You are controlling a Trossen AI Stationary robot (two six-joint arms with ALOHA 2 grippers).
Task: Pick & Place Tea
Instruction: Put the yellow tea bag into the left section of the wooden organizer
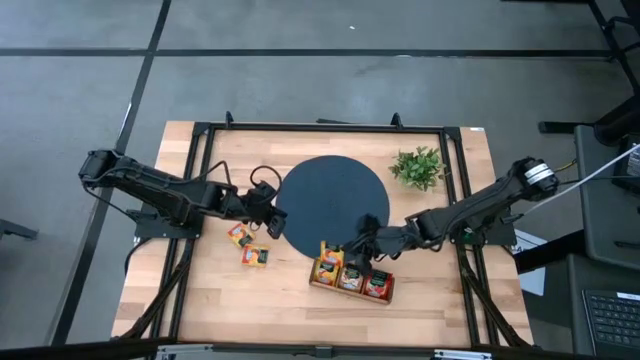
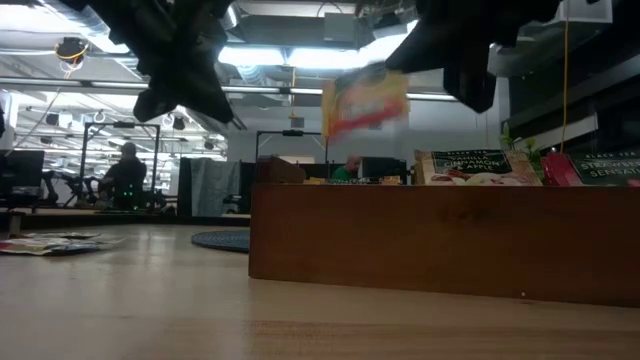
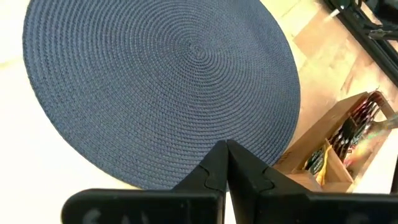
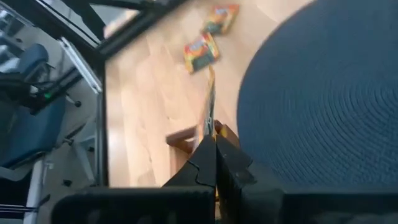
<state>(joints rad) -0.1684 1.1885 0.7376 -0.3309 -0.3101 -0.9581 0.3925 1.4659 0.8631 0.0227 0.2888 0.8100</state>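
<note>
Currently the right gripper (image 1: 352, 247) is clamped on 1 orange-yellow tea packet (image 2: 365, 100), held edge-on directly above the wooden tray (image 2: 440, 240), so the coming move looks like a straight drop into a compartment. The left gripper (image 1: 274, 225), fingers together and empty, hovers nearest 2 loose packets (image 1: 248, 245) on the table (image 1: 420, 300).

Even, bright overhead light on the table (image 1: 300, 300); soft shadows. Low view: ceiling lights (image 2: 280, 55) glare behind silhouetted arms; the raised packet (image 2: 365, 100) is motion-blurred. Right wrist view is soft throughout.
</note>
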